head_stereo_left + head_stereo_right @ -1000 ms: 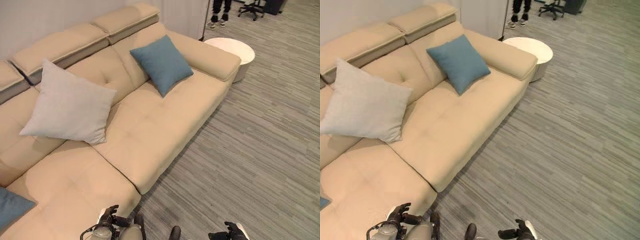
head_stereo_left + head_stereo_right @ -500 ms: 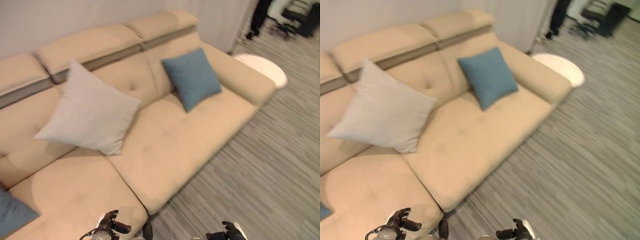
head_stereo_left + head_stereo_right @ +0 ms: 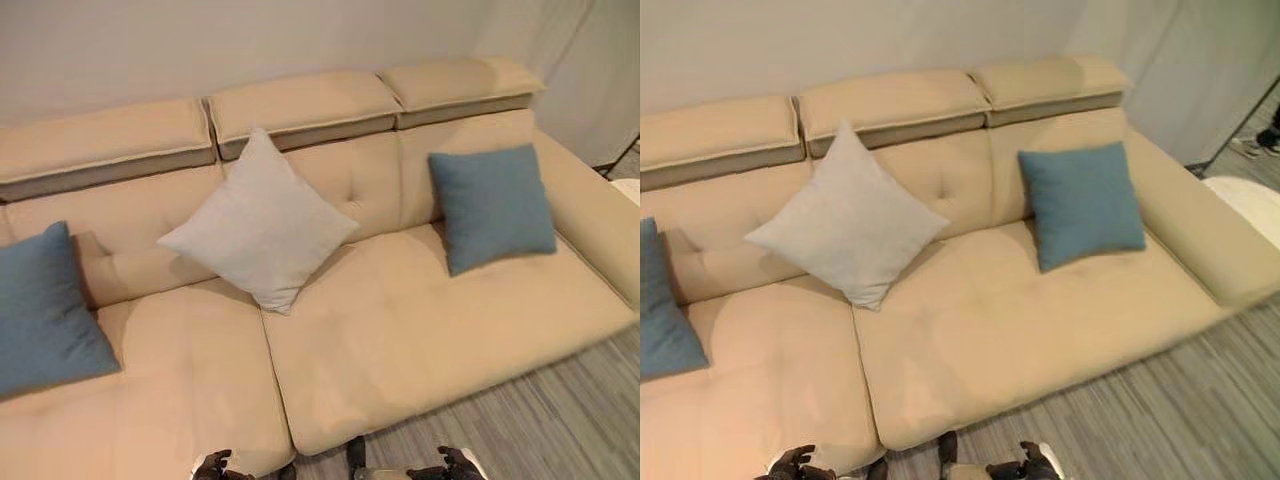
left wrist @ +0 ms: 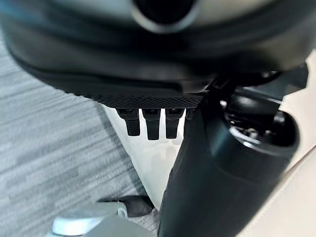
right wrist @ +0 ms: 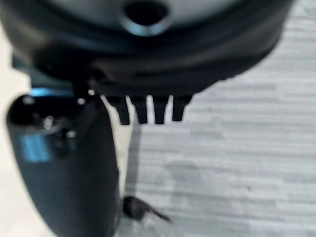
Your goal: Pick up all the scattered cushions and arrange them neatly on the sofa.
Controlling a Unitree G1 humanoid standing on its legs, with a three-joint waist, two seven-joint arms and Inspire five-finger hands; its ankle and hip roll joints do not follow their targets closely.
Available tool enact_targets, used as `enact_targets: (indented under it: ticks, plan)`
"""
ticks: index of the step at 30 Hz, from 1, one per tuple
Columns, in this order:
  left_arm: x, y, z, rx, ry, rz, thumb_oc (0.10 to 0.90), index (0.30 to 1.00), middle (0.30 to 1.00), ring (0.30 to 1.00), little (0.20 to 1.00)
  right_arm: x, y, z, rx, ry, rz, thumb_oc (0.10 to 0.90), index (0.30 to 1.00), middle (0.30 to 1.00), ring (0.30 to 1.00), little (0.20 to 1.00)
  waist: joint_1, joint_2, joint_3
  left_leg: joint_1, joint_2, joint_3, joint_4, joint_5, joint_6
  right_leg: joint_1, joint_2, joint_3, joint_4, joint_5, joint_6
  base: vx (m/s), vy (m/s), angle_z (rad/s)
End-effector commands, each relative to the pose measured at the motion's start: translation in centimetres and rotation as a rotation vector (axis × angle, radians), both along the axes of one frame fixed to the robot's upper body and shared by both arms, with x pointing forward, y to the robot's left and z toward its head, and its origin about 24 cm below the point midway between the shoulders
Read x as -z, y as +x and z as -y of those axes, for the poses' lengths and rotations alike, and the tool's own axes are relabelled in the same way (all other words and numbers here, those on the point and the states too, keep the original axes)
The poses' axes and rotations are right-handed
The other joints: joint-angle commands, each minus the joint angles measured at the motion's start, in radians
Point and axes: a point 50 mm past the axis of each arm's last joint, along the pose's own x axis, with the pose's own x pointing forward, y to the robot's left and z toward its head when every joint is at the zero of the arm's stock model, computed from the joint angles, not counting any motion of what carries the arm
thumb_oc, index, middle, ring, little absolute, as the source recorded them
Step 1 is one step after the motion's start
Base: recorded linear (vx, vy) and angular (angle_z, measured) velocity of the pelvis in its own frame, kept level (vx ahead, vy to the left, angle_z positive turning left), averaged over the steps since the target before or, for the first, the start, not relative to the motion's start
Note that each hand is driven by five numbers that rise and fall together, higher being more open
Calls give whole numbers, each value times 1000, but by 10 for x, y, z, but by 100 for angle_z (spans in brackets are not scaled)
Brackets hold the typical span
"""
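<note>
In the left eye view we look down on a beige sofa (image 3: 400, 340) with three cushions along its backrest. A blue cushion (image 3: 45, 310) leans at the far left end, a pale grey cushion (image 3: 258, 233) stands on one corner near the middle, and a second blue cushion (image 3: 492, 208) leans toward the right end, beside the armrest. They are well apart from one another, each resting on the seat and against the back. Our left hand (image 3: 212, 467) and right hand (image 3: 455, 464) show at the bottom edge, low over the grey plank floor (image 3: 560, 420) in front of the sofa — far from every cushion, touching none.

In the right eye view we see the same row, with the left blue cushion cut by the frame edge. A white round table (image 3: 1250, 205) sits just past the right armrest, and a person's shoe (image 3: 1246, 146) shows at the far right edge.

In the left wrist view our left hand's fingers (image 4: 151, 122) hang straight down in a row, relaxed, with nothing between them and the thumb; the floor and a pale edge of the sofa lie beyond.

In the right wrist view our right hand's fingers (image 5: 148, 109) likewise hang straight and loose over the floor — empty, holding nothing.
</note>
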Motion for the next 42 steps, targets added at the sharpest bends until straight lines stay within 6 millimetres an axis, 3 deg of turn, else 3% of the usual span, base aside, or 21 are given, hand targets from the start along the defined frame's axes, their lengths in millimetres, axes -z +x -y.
enact_targets:
  ticks: [1,5,8,9,11,12,16,21,23,26,29,31,34,35,37,39,41,42]
  plan:
    - [-9,29,0,55,16,97,800,900,900,900,900,-9,7,22,5,-60,52,800,900,900,900,900,1,-26,-10,-29,-60,89,12,-49,6,-11,-61,2,108,-166,84,13,-145,60]
    - [-9,32,4,68,6,103,800,900,900,900,900,-10,7,25,17,-63,63,800,900,900,900,900,-6,-29,-10,-48,-43,111,28,-51,-6,22,-63,-41,79,-174,73,28,-141,66]
    - [-10,38,10,91,-7,126,800,900,900,900,900,-11,5,30,45,-68,70,800,900,900,900,900,-32,-30,-1,-96,-2,342,65,-37,-6,63,-90,-130,47,-184,74,-34,-26,70]
    - [-10,38,10,91,-7,126,800,900,900,900,900,-11,5,30,45,-68,70,800,900,900,900,900,-31,-29,-1,-97,-2,343,67,-38,-7,62,-90,-129,47,-184,74,-34,3,85]
    - [-12,41,9,98,-3,134,800,900,900,900,900,-10,1,32,68,-69,59,800,900,900,900,900,-44,-31,-9,-106,12,475,87,-43,5,74,-96,-165,41,-186,77,33,19,84]
    - [-11,39,7,94,-1,127,800,900,900,900,900,-9,0,31,71,-68,53,800,900,900,900,900,-43,-31,-15,-102,11,484,82,-45,6,78,-94,-168,43,-187,77,104,49,65]
    - [-9,29,1,60,6,99,800,900,900,900,900,-6,-4,25,63,-58,32,800,900,900,900,900,-34,-40,-34,-74,0,464,44,-49,19,86,-99,-174,61,-193,88,109,77,21]
    - [-11,29,-6,37,17,109,800,900,900,900,900,-6,1,18,27,-49,38,800,900,900,900,900,-14,-42,-24,-43,-17,447,2,-53,46,34,-124,-163,204,-202,108,9,116,-1]
    - [-16,37,-11,44,35,144,800,900,900,900,900,-8,10,14,21,-38,65,800,900,900,900,900,-20,-38,-3,-26,-21,422,-16,-44,56,-32,-127,-111,335,-175,150,16,76,-19]
    - [-21,49,-11,56,40,199,800,900,900,900,900,-10,14,14,39,-28,93,800,900,900,900,900,-28,-33,-13,-10,-19,399,-36,-45,48,-41,-113,-42,271,-180,139,84,-11,18]
    - [-27,60,-13,73,60,243,800,900,900,900,900,-13,20,17,45,-36,125,800,900,900,900,900,-34,-36,-13,-3,-20,388,-37,-50,41,-56,-124,-27,192,-154,132,121,-79,35]
    - [-35,74,-10,45,45,325,800,900,900,900,900,-20,29,20,61,-42,181,800,900,900,900,900,-31,-55,-22,8,-26,377,-27,-58,31,-20,-134,-26,127,-137,140,159,-139,25]
    - [-50,91,-6,37,21,455,800,900,900,900,900,-41,54,30,49,-68,335,800,900,900,900,900,-30,-61,-33,15,-13,377,-37,-51,18,1,-123,-26,97,-130,134,111,-132,8]
    - [-50,91,-5,37,21,454,800,900,900,900,900,-41,54,30,49,-68,334,800,900,900,900,900,-30,-60,-33,16,-13,377,-38,-51,18,2,-123,-26,96,-129,134,109,-123,-4]
    - [-71,107,1,25,-25,602,800,900,900,900,900,-67,74,42,32,-99,491,800,900,900,900,900,-34,-60,-35,15,2,370,-53,-37,3,21,-108,-33,68,-136,125,78,-120,-2]
    - [-71,107,1,25,-25,601,800,900,900,900,900,-67,74,42,32,-99,490,800,900,900,900,900,-35,-60,-35,16,2,369,-54,-37,3,22,-108,-35,67,-136,125,22,-69,10]
    - [-104,134,15,25,-92,800,800,900,900,900,900,-106,100,54,-5,-156,675,800,900,900,900,900,-41,-58,-28,-7,24,358,-71,-15,-19,28,-93,-61,23,-134,115,26,-191,18]
    - [-112,140,19,29,-108,842,800,900,900,900,900,-115,106,56,-13,-167,711,800,900,900,900,900,-44,-57,-24,-18,29,354,-71,-11,-25,28,-90,-67,11,-133,112,-26,-157,26]
